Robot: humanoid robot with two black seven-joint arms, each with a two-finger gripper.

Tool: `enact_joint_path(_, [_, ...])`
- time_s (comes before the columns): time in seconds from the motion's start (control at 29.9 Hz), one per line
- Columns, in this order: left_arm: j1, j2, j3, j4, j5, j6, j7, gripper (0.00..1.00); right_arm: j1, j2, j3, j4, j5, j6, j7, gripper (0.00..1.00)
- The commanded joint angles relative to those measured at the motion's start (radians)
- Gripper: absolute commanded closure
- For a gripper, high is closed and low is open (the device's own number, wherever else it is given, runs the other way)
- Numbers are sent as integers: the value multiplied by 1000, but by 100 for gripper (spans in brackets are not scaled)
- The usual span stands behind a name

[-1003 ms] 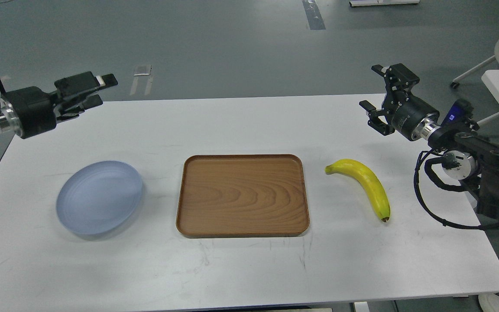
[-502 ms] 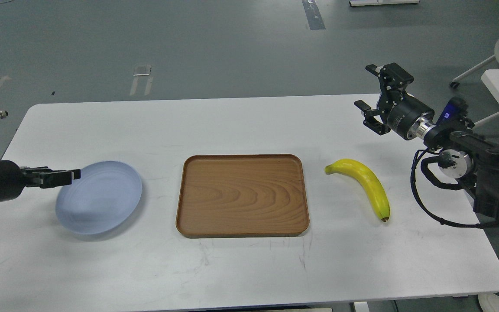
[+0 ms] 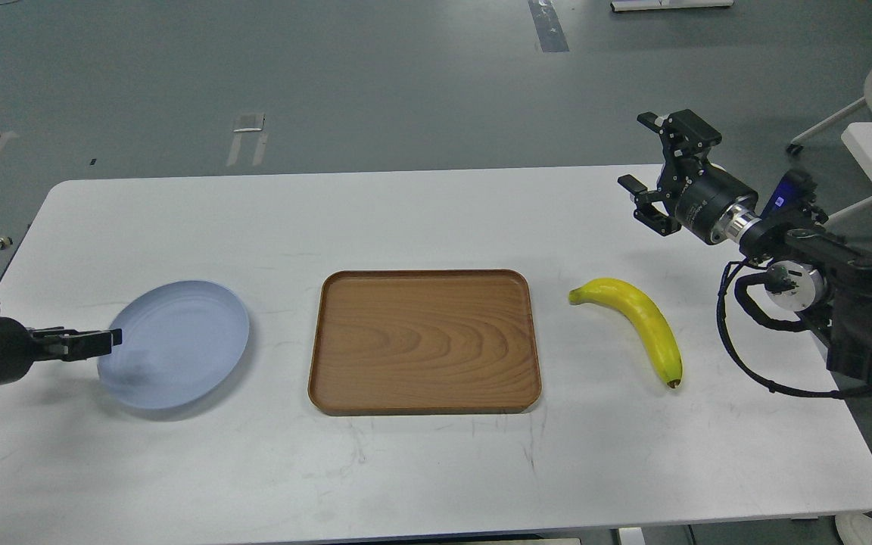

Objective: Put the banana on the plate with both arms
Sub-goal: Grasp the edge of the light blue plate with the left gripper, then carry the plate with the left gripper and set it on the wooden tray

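Left hand sits at the plate rim, its spread unclear. Right hand, fingers spread, hovers beyond the banana; best to pinch mid-curve.

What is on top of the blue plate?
Nothing lies on the plate; its bare surface shows, with only a dark shadow. The left gripper is at its left rim. The banana lies on the table, right of the tray.
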Motion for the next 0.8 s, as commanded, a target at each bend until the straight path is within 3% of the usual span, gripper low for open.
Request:
enact_joint_path(0.0, [2,-16,1,18,1,0,0,9,-3,-1,0,0,0,0,0,0])
enact_joint_path(0.27, [13,-31,-1,18,-2,-2,0,26,-6,-2,0,0,1,0,0,0])
enact_joint_path(0.37, [22,-36,-1,18,-14,-2,0,45,-6,-2,0,0,0,0,0,0])
enact_joint_path(0.4, [22,-36,-1,18,-23,-2,0,55,-6,-2,0,0,0,0,0,0])
enact_joint_path(0.43, [22,-36,-1,17,-29,-2,0,72,-6,-1,0,0,0,0,0,0])
enact_joint_path(0.47, [22,-36,-1,17,-30,-2,0,73,-6,-1,0,0,0,0,0,0])
enact_joint_path(0.5, [20,-36,-1,17,-31,0,0,96,-8,-1,0,0,0,0,0,0])
enact_joint_path(0.54, [20,-36,-1,17,-31,0,0,100,-8,-1,0,0,0,0,0,0])
enact_joint_path(0.77, [10,-38,-2,17,-33,12,0,100,-11,-2,-1,0,-8,0,0,0])
